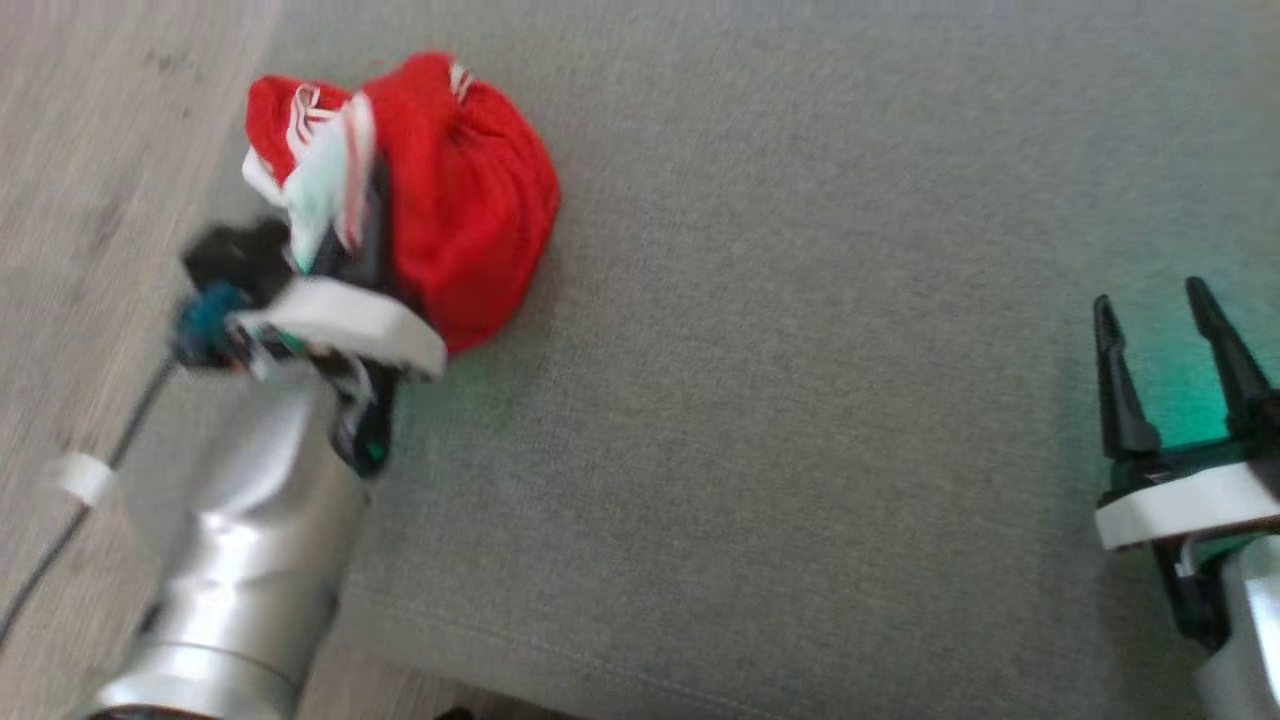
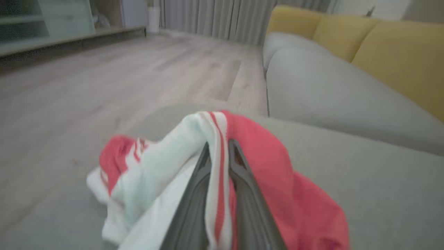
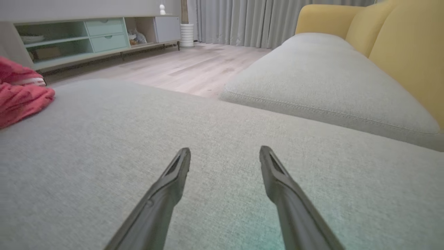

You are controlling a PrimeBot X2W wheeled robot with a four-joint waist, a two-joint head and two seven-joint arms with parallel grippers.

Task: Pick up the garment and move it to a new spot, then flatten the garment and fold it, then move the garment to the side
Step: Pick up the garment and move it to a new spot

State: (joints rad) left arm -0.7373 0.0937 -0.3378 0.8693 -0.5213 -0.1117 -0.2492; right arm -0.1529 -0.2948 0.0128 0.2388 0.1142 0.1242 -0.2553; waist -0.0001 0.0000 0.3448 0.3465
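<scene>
The garment [image 1: 460, 210] is a bunched red cloth with white striped trim, lying near the far left corner of the grey cushion [image 1: 800, 400]. My left gripper [image 2: 219, 152] is shut on a white and red striped fold of the garment [image 2: 277, 166], the cloth pinched between both dark fingers. In the head view the left gripper [image 1: 335, 225] is half buried in the cloth. My right gripper [image 1: 1155, 300] hangs open over the cushion's right side with nothing between its fingers [image 3: 173, 180]. At the left edge of the right wrist view the garment [image 3: 20, 93] appears too.
The wooden floor [image 1: 90, 200] runs along the cushion's left edge, with my left arm's dark cable [image 1: 90, 500] above it. A second grey cushion [image 3: 329, 86] and yellow backrests [image 3: 399, 45] lie beyond. A low shelf unit [image 3: 86, 38] and curtains [image 3: 239, 21] stand across the room.
</scene>
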